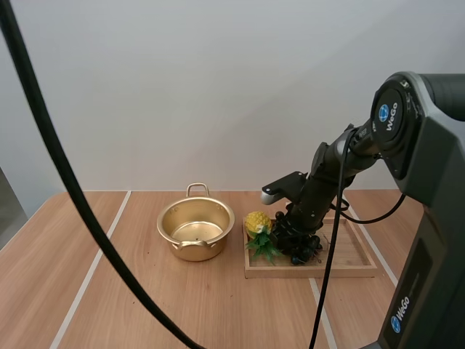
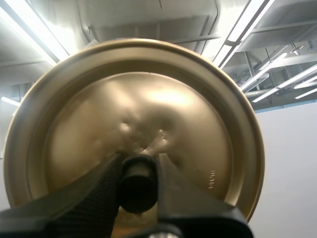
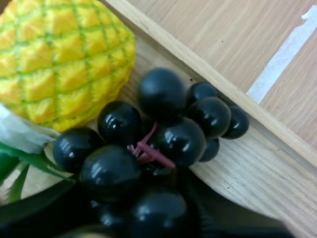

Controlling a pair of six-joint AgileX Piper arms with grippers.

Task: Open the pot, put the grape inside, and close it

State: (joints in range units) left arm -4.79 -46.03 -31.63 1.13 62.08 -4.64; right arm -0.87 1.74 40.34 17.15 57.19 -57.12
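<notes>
My left fingers point(image 2: 96, 191) clench the lid point(image 2: 198, 109) by its knob; the right arm point(image 1: 327, 174), grip impossible to tell, should lift the grapes point(image 3: 178, 139) by the stem, clear of the pineapple point(image 3: 64, 59).

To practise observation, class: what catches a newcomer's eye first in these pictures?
The golden lid stands out, its black knob pinched in the left tool. On the table the pot sits open, and the right tool hangs over dark grapes beside a pineapple in the wooden tray.
</notes>
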